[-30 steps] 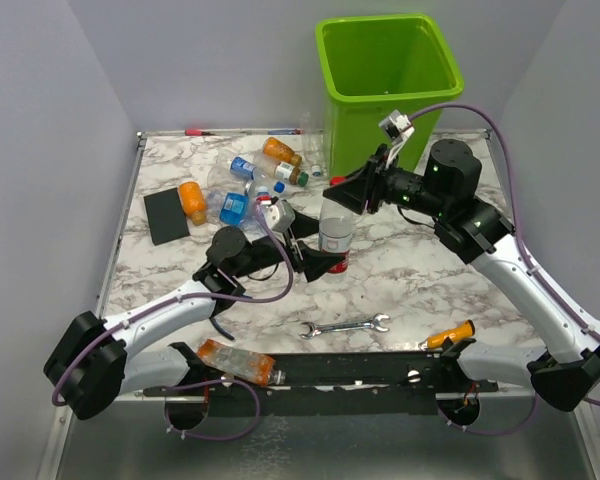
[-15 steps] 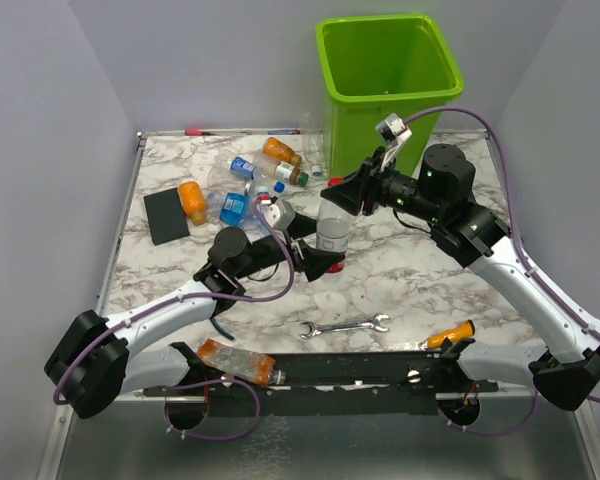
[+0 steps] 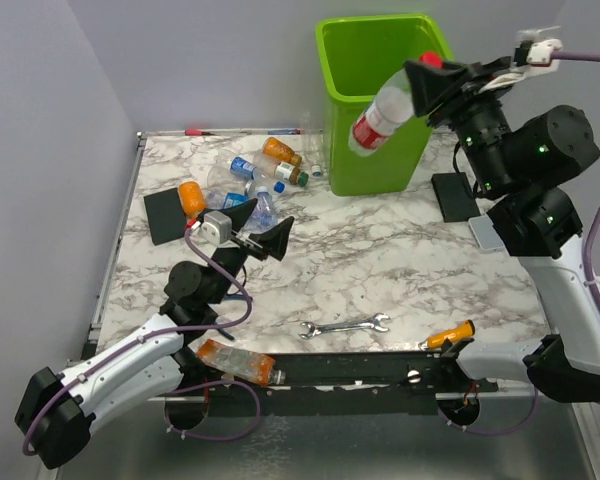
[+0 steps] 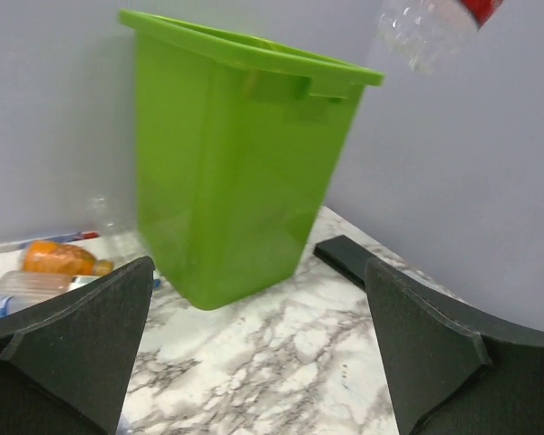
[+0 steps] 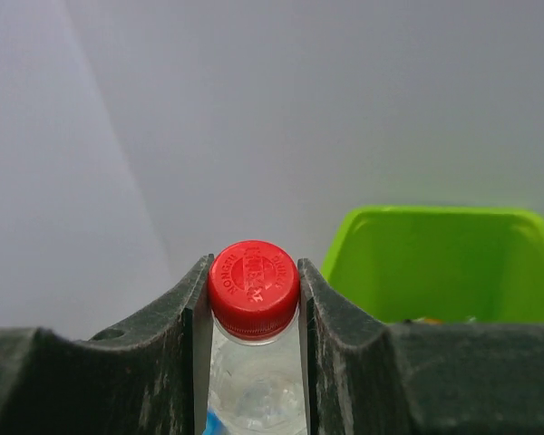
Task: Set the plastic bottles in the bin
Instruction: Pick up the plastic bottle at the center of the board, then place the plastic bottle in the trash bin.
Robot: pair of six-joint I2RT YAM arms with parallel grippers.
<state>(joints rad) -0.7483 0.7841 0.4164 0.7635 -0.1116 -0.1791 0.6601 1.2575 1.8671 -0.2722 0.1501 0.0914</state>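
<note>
My right gripper (image 3: 427, 78) is shut on the red cap (image 5: 254, 285) of a clear plastic bottle (image 3: 382, 112). The bottle hangs tilted in the air, higher than the rim of the lime-green bin (image 3: 372, 165). In the left wrist view its lower end (image 4: 417, 27) shows above and right of the bin (image 4: 227, 181). My left gripper (image 3: 257, 226) stands open and empty high over the table's left middle. Several more bottles (image 3: 260, 172) lie left of the bin. One orange bottle (image 3: 191, 198) lies by a black pad, another (image 3: 237, 361) at the near edge.
A silver wrench (image 3: 345, 325) and an orange-handled screwdriver (image 3: 448, 336) lie near the front edge. Black pads sit at the left (image 3: 165, 216) and to the right of the bin (image 3: 454, 196). A pen (image 3: 205, 131) lies along the back edge. Grey walls enclose the table.
My right arm has lifted the clear bottle from the table's middle up to the bin's rim. My left gripper has moved to the left, away from the bottle.
</note>
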